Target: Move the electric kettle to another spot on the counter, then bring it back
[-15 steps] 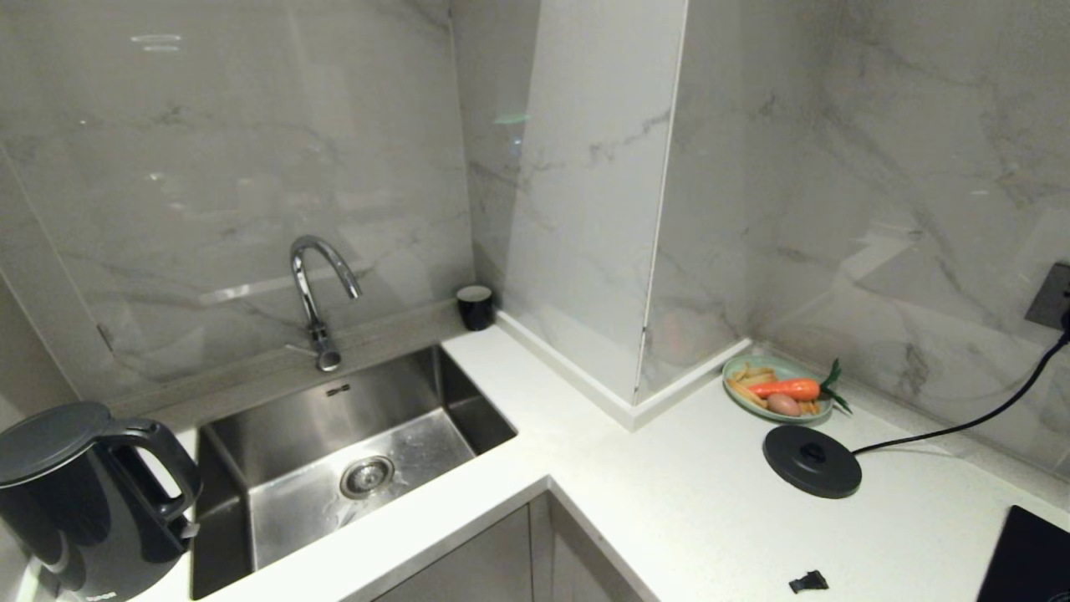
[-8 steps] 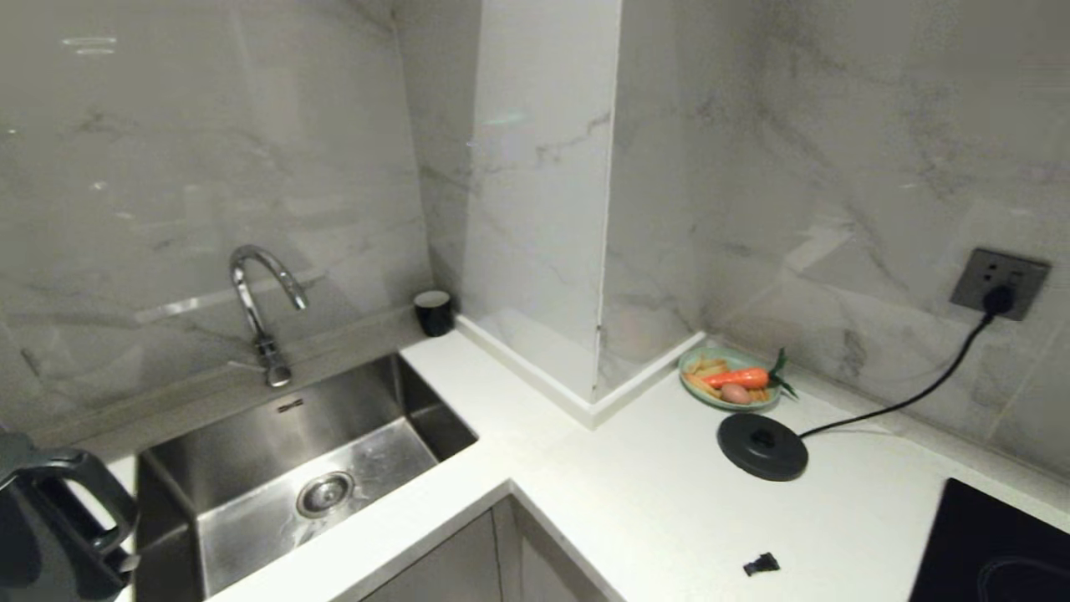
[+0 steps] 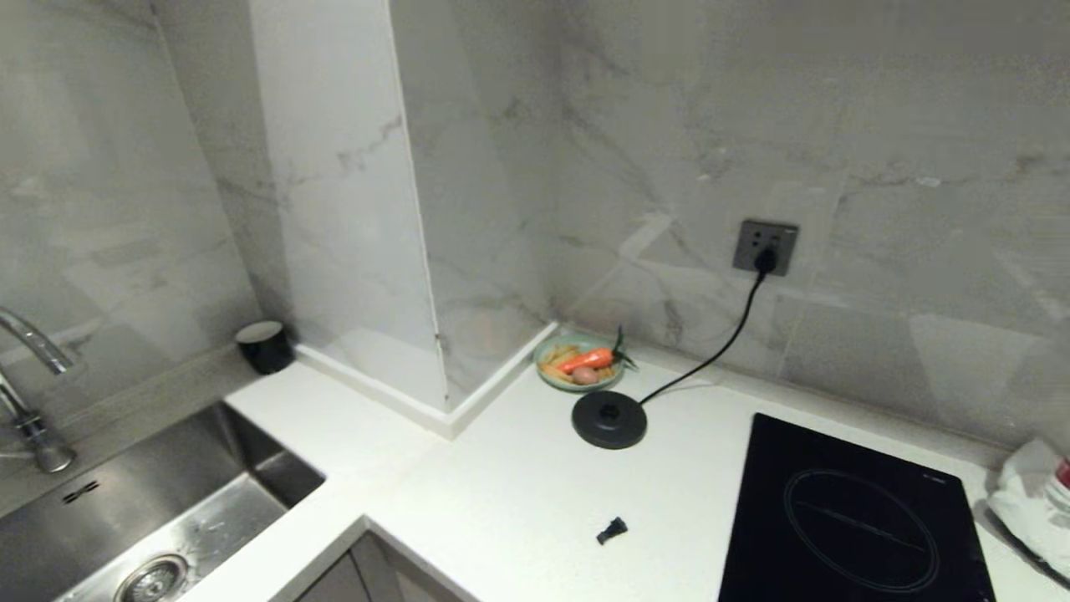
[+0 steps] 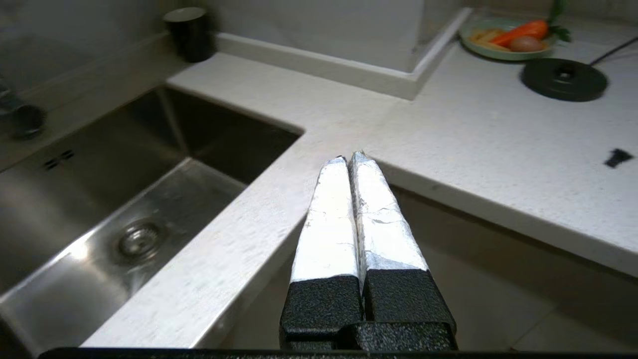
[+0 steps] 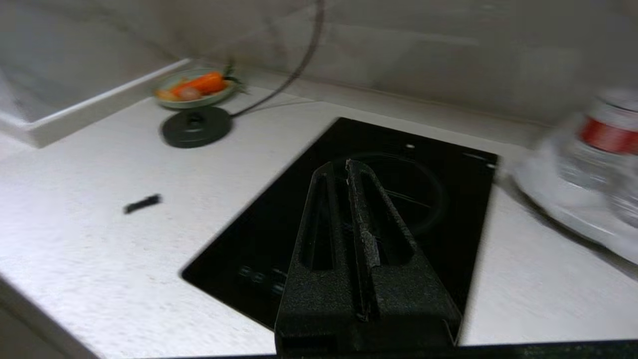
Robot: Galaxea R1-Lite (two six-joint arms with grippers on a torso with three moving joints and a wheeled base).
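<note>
No kettle appears in any current view, so its place cannot be confirmed. Head view: the counter (image 3: 518,493) carries the bare base (image 3: 609,419), corded to a wall socket (image 3: 765,247), with a plate of vegetables (image 3: 580,363) behind and the cooktop (image 3: 844,518) alongside. Left wrist view: the left gripper (image 4: 349,158) is clenched on nothing, before the counter's edge by the sink (image 4: 124,199). Right wrist view: the right gripper (image 5: 344,167) is likewise closed and empty over the cooktop. Judgement: the kettle is off its base; the return is outstanding.
</note>
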